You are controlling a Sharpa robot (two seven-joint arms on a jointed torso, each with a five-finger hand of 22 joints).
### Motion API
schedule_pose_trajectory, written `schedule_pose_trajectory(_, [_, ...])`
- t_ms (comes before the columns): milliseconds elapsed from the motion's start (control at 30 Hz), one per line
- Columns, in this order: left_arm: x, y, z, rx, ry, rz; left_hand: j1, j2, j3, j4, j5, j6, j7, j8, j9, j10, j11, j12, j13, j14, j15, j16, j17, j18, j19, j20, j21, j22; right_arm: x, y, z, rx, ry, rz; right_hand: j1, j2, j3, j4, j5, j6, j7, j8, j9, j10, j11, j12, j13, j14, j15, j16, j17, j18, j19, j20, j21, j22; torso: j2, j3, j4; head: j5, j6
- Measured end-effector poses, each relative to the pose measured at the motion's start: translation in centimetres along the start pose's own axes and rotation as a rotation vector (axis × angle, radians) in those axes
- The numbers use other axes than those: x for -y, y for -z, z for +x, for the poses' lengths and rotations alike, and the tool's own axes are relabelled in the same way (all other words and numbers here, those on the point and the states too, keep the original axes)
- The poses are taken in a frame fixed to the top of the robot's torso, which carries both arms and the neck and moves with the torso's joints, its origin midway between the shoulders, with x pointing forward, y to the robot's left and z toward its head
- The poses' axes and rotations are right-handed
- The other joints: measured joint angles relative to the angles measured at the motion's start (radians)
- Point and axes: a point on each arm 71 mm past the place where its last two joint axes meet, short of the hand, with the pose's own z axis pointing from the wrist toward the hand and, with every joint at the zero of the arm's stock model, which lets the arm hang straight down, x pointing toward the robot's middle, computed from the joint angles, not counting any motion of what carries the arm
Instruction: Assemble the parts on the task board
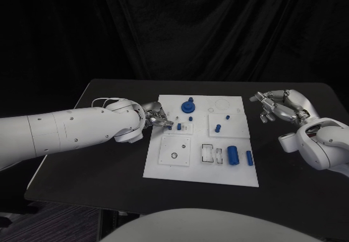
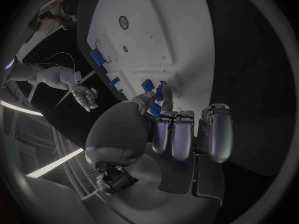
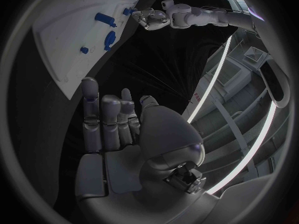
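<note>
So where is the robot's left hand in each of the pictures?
Head view: left hand at the task board's left edge, fingers by a small blue part.
Left wrist view: left hand fills the middle, fingertips at that blue part.
Right wrist view: left hand by the board's edge.
Shared landmark: the board.

i can read no text, label, brand, number or sign anywhere here. the task board (image 1: 238, 171) in front of me carries only plain outlines and holes, with no lettering i can make out, and the blue parts (image 1: 233, 155) on it are unmarked. my arms and hands bear no legible print either.
</note>
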Motion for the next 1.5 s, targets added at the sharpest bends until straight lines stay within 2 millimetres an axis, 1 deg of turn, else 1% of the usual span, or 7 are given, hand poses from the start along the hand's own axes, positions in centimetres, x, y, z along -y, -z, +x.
schedule_pose_trajectory(167, [-0.02,-0.13,0.06,0.0,0.0,-0.001,0.0,0.0,-0.003,0.003,0.0,0.0,0.0,0.0,0.0,0.0,0.0,0.0,0.0,0.0,0.0,0.0,0.0,0.0,0.0,0.0,0.0,0.0,-0.01,-0.02,0.05,-0.001,0.0,0.0,0.0,0.0,0.0,0.0,0.0,0.0,0.0,0.0,0.0,0.0,0.0,0.0,0.0,0.0,0.0,0.0,0.0,0.0,0.0,0.0,0.0,0.0,0.0,0.0,-0.0003,0.001,0.0])
schedule_pose_trajectory(267, [-0.07,-0.18,0.08,0.0,0.0,-0.002,-0.005,0.005,-0.006,0.006,-0.005,0.0,0.0,0.0,0.0,0.0,0.0,0.0,0.0,0.0,0.0,0.0,0.0,0.0,0.0,0.0,0.0,0.0,0.0,-0.02,0.07,-0.001,-0.001,0.0,0.0,0.0,0.0,0.0,0.0,0.0,0.0,0.0,0.0,0.0,0.0,0.0,0.0,0.0,0.0,0.0,0.0,0.0,0.0,0.0,0.0,0.0,0.001,0.0,-0.0002,0.001,0.0])
schedule_pose_trajectory(400, [-0.16,-0.23,0.15,0.0,0.001,-0.003,-0.009,0.001,-0.007,0.012,-0.023,0.0,0.0,0.0,0.0,0.0,0.0,0.0,0.0,0.0,0.0,0.0,0.0,0.0,0.0,0.0,0.0,0.0,-0.01,-0.04,0.11,-0.002,-0.001,0.0,0.0,0.0,0.0,0.0,0.0,0.0,0.0,0.0,0.0,0.0,0.0,0.0,0.0,0.0,0.0,0.0,0.0,0.0,0.0,0.0,0.0,0.0,0.001,0.0,0.0,0.002,0.0])
schedule_pose_trajectory(600, [-0.32,-0.3,0.19,0.0,0.001,-0.007,-0.009,0.001,-0.007,0.012,-0.028,0.0,0.0,0.0,0.0,0.0,0.0,0.0,0.0,0.0,0.0,0.0,0.0,0.0,-0.004,0.004,0.0,0.0,-0.01,-0.05,0.17,-0.003,-0.002,-0.001,0.0,0.0,0.005,0.0,0.0,0.0,0.0,0.0,0.0,0.0,0.0,0.0,0.0,0.0,0.0,0.0,0.0,0.0,0.0,0.0,0.0,0.0,0.001,0.0,0.0004,0.003,0.0])
schedule_pose_trajectory(1200, [-0.52,-0.35,0.44,-0.021,-0.006,-0.013,-0.009,0.001,-0.007,0.012,-0.028,0.0,0.0,0.0,0.001,0.0,0.0,0.0,0.0,0.0,0.0,0.0,0.0,0.0,-0.004,0.004,0.0,0.0,0.09,0.02,0.15,-0.004,-0.002,0.005,0.0,0.0,0.006,0.0,0.0,0.0,0.0,0.0,-0.001,0.0,0.0,0.0,-0.001,0.0,0.0,0.0,0.0,0.0,0.0,0.0,0.0,0.0,0.001,0.0001,0.0006,0.004,0.0])
schedule_pose_trajectory(1433, [-0.49,-0.39,0.47,-0.023,-0.008,-0.011,-0.009,0.001,-0.007,0.012,-0.028,0.0,0.0,0.0,0.001,0.0,0.0,0.0,0.0,0.0,0.0,0.0,0.0,0.0,-0.004,0.004,-0.002,0.0,0.13,0.03,0.17,-0.004,-0.002,0.009,0.004,0.004,0.01,-0.004,0.0,0.0,0.0,0.0,-0.001,0.0,0.0,0.0,-0.002,0.0,0.0,0.0,-0.001,0.0,0.0,0.0,0.0,0.0,0.001,0.0001,0.0005,0.004,0.0])
schedule_pose_trajectory(1500, [-0.49,-0.41,0.47,-0.023,-0.008,-0.01,-0.009,0.001,-0.007,0.012,-0.028,0.0,0.0,0.0,0.001,0.0,0.0,0.0,0.0,0.0,0.0,0.0,0.0,0.0,-0.007,0.0,-0.006,0.0,0.14,0.03,0.17,-0.005,-0.002,0.01,0.007,0.001,0.012,-0.001,0.0,0.0,0.0,0.0,-0.001,0.0,0.0,0.0,-0.002,0.0,0.0,0.0,-0.002,0.0,-0.003,-0.003,0.0,0.0,0.001,0.0,0.0005,0.004,0.0])
